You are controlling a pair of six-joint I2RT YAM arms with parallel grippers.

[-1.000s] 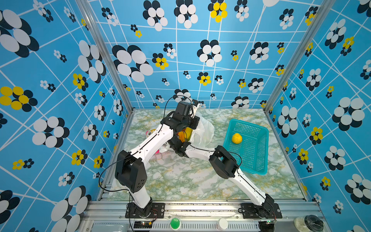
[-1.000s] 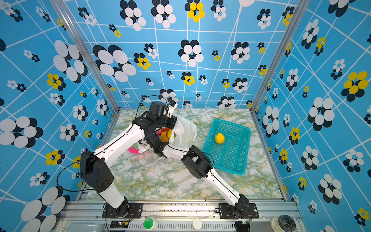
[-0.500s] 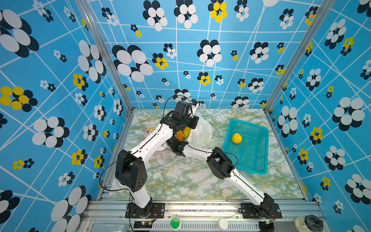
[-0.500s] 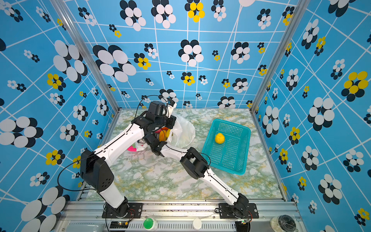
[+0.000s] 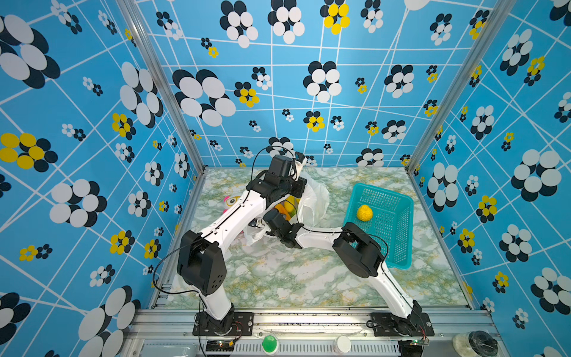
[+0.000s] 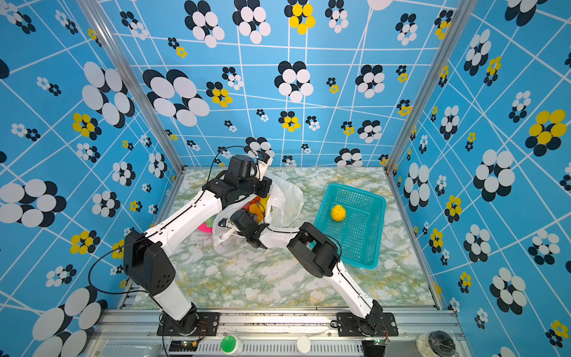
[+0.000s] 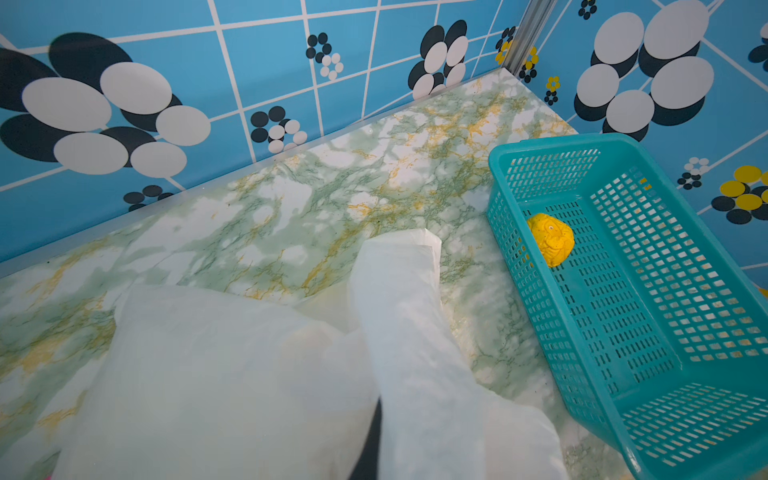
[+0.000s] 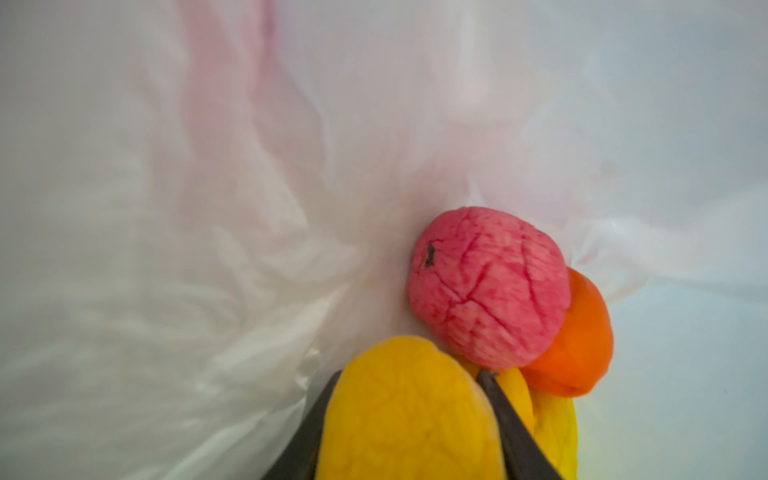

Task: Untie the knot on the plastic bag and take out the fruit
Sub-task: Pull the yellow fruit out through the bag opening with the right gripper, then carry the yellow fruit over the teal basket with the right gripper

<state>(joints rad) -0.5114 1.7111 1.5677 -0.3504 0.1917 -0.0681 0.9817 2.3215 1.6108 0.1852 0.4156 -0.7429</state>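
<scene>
The white plastic bag (image 5: 315, 197) (image 6: 287, 197) lies open at the back middle of the table. My left gripper (image 5: 299, 159) (image 6: 265, 157) is shut on one handle strip (image 7: 399, 291) and holds it up; plastic covers its jaws in the left wrist view. My right gripper (image 8: 410, 374) is inside the bag (image 8: 166, 249), shut on a yellow fruit (image 8: 407, 415). A pink-red fruit (image 8: 490, 286), an orange one (image 8: 582, 340) and another yellow one (image 8: 552, 419) lie beyond it. In both top views, fruit (image 5: 287, 205) (image 6: 256, 207) shows through the bag's mouth. The knot is out of view.
A teal basket (image 5: 398, 216) (image 6: 364, 235) (image 7: 582, 143) stands at the right with one yellow fruit (image 5: 364, 213) (image 6: 338, 213) (image 7: 550, 239) in it. A plush toy (image 5: 230, 202) lies left of the bag, partly under my left arm. Blue patterned walls enclose the table.
The right arm's elbow has shifted slightly sideways while its gripper stays in the bag on the yellow fruit. The left arm still holds the handle up.
</scene>
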